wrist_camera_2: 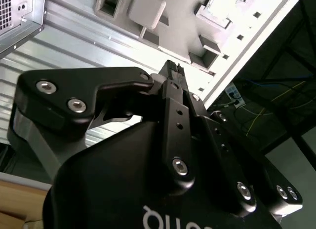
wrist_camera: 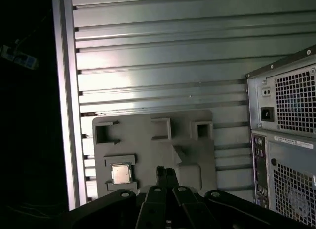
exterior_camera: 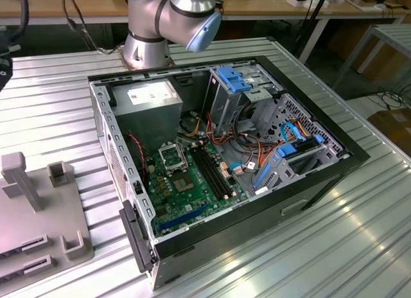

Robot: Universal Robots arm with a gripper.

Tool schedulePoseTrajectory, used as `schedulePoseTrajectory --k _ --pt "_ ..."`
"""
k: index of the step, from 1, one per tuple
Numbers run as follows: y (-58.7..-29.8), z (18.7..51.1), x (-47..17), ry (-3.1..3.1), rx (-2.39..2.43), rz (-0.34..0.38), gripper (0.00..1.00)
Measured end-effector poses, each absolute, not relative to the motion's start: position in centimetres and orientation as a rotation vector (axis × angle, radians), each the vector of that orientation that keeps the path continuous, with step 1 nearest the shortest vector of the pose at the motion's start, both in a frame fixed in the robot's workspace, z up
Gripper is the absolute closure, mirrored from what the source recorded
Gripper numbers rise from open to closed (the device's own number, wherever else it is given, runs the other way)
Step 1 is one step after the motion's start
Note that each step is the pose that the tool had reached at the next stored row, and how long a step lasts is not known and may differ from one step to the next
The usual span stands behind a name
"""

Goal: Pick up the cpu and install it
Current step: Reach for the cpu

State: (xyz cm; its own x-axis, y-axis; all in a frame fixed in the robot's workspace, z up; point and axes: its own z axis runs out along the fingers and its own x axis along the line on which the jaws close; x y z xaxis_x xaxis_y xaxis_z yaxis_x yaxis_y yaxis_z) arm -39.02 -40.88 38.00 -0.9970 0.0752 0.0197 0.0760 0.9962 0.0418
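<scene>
The cpu [wrist_camera: 121, 173] lies flat in a square pocket of the grey tray [wrist_camera: 153, 140], on the side of the tray away from the computer case [wrist_camera: 284, 140]. The gripper [wrist_camera: 166, 172] hangs over the tray, near the cpu, its jaws pressed together with nothing between them.

The arm [exterior_camera: 172, 18] is cut off by the exterior view's top edge, and the tray [exterior_camera: 45, 214] by the bench [exterior_camera: 359, 246] edge runs off its left and bottom edges. In the first wrist view the jaws hide one edge of it.
</scene>
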Motion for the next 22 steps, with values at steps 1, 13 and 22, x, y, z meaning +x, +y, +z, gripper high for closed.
schedulePoseTrajectory --k 1,13,22 --pt "-40.88 37.99 -39.26 -3.121 -0.118 -0.066 0.89" --pt "-40.87 37.99 -39.72 -3.121 -0.118 -0.066 0.89" --pt "-40.87 37.99 -40.19 -3.121 -0.118 -0.067 0.89"
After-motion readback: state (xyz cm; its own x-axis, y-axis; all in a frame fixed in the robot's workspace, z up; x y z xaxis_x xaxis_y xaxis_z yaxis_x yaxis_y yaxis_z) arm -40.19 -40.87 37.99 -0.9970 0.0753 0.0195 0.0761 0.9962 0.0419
